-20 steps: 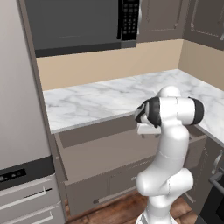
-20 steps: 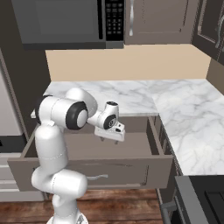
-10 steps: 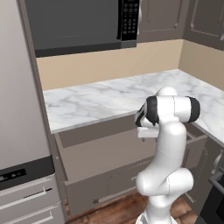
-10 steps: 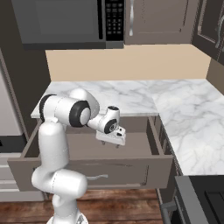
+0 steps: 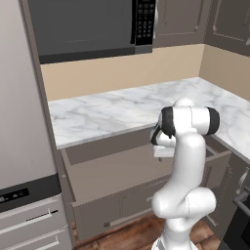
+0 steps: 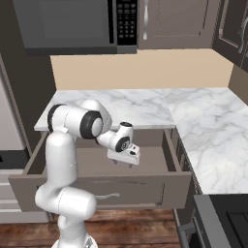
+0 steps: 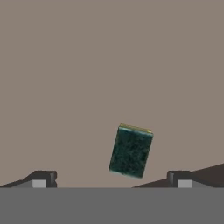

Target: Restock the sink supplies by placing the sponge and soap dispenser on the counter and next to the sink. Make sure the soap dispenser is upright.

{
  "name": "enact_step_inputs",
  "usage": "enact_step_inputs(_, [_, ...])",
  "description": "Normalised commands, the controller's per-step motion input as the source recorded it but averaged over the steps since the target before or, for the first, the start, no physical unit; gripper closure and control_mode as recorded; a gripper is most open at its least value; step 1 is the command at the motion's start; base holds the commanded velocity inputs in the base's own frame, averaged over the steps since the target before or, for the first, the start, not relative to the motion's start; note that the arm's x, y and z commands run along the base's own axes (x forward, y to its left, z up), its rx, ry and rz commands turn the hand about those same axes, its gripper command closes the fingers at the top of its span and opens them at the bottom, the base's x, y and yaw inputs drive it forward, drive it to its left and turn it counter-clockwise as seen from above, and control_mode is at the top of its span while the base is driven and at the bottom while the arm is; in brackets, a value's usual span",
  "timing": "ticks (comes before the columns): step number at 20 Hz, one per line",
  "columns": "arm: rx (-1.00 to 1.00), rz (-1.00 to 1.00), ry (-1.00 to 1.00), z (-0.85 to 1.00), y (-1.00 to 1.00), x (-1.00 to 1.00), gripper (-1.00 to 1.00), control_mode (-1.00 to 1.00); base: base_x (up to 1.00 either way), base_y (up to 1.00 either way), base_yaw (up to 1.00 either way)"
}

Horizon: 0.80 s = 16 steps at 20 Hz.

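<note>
The sponge [image 7: 131,151] lies dark green side up on the brown floor of an open drawer [image 6: 101,185], with a thin yellow edge showing at its top. In the hand view my gripper [image 7: 111,179] hangs open above it. The fingertips [image 7: 41,179] stand wide apart, and the sponge sits between them, a little right of centre and untouched. Seen from the right base view, the gripper [image 6: 124,163] points down into the drawer just below the white marble counter [image 6: 145,104]. The soap dispenser and the sink are out of view.
The drawer [image 5: 117,171] is pulled out under the counter [image 5: 112,114] with its front wall toward me. A microwave [image 5: 93,24] and dark cabinets hang above. A tall fridge [image 5: 19,122] stands at left, and a stove edge [image 6: 223,218] at lower right.
The hand has lowered toward the drawer floor, staying open. The base and the rest of the scene are unmoved.
</note>
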Motion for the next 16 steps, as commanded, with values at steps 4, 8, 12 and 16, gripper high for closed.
enact_step_inputs(4, [0.0, 0.0, 0.0, -0.25, -0.08, 0.0, -1.0, -1.0, 0.0, 0.0, 0.0])
enact_step_inputs(8, [0.0, 0.0, 0.0, -0.24, -0.1, 0.0, -1.0, -1.0, 0.0, 0.0, 0.0])
enact_step_inputs(12, [0.0, 0.0, 0.0, -0.25, -0.11, 0.0, -1.0, -1.0, 0.0, 0.0, 0.0])
enact_step_inputs(16, [0.0, 0.0, 0.0, -0.27, -0.04, 0.0, -1.0, -1.0, 0.0, 0.0, 0.0])
